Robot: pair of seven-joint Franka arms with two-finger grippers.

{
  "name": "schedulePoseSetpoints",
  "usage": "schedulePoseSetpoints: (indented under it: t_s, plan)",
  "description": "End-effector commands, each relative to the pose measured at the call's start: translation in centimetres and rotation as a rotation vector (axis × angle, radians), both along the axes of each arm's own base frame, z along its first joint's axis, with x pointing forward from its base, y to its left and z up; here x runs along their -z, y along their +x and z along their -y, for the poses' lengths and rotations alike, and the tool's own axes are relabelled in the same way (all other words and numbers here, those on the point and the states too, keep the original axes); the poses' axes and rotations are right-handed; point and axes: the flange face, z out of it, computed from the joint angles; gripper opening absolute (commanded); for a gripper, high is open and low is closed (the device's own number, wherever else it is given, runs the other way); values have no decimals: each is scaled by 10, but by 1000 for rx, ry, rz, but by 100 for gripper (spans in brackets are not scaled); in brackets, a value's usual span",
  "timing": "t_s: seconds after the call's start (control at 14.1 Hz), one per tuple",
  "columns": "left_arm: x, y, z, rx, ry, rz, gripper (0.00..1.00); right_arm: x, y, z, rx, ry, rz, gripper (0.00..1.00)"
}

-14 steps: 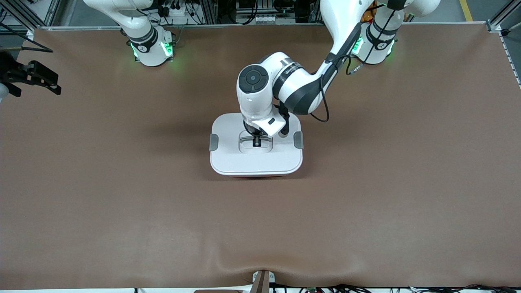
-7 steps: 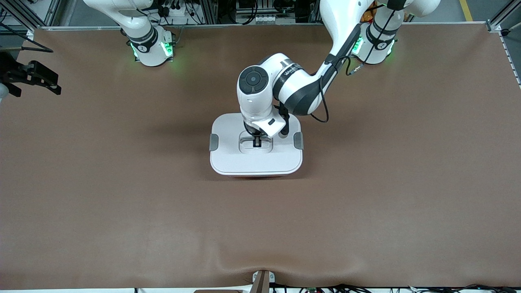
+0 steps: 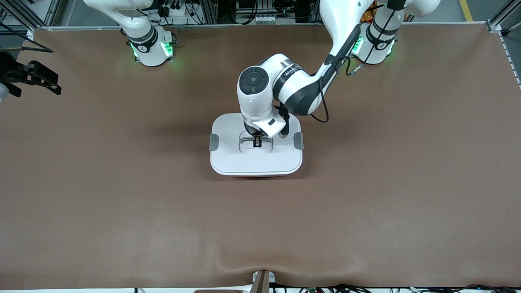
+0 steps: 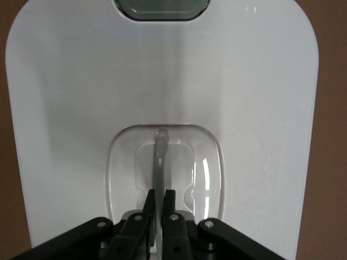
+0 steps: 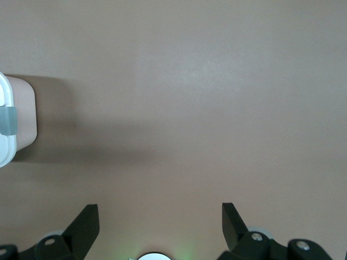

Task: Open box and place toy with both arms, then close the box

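The box (image 3: 256, 145) sits mid-table with its white lid (image 4: 162, 86) on; directly beneath the left gripper (image 3: 257, 141), whose fingers (image 4: 169, 203) are pressed together on the thin handle (image 4: 159, 162) standing in the lid's recessed well. Across the last second nothing has shifted: arm, lid and box match the earlier front views, so the lid appears seated, with no lift under way. No toy is visible in any view, so whether this is the opening or the closing of the box cannot be told. The box's long axis runs from one arm's end of the table toward the other, a grey clip (image 3: 213, 142) at each short end; the handle lies along the same line. The right gripper (image 5: 160, 222) waits with its fingers spread wide over bare table (image 3: 122, 203) toward the right arm's end, well apart from the box.
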Motion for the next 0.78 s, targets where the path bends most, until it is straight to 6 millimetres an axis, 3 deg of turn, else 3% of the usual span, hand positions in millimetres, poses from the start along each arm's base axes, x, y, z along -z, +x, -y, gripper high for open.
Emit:
schedulePoseSetpoints:
  t_s: [0.0,0.14,0.21,0.28,0.43,0.71]
  plan:
    - [24,-3,-2,3,-3,-27,0,-2,-7,4,-7,-4,5,100]
    - [24,-4,-1,4,-3,-27,3,-2,-7,4,-7,-4,5,100]
    - [24,-5,0,6,-3,-27,10,-2,-7,4,-5,-4,5,100]
    - [23,-5,0,9,-4,-25,48,-2,-7,4,-7,-4,3,100]
    - [20,-6,1,21,-1,-16,100,-2,-7,4,-7,-4,5,100]
    - [-3,-5,0,20,-15,1,100,-2,-7,4,-5,-4,5,100]
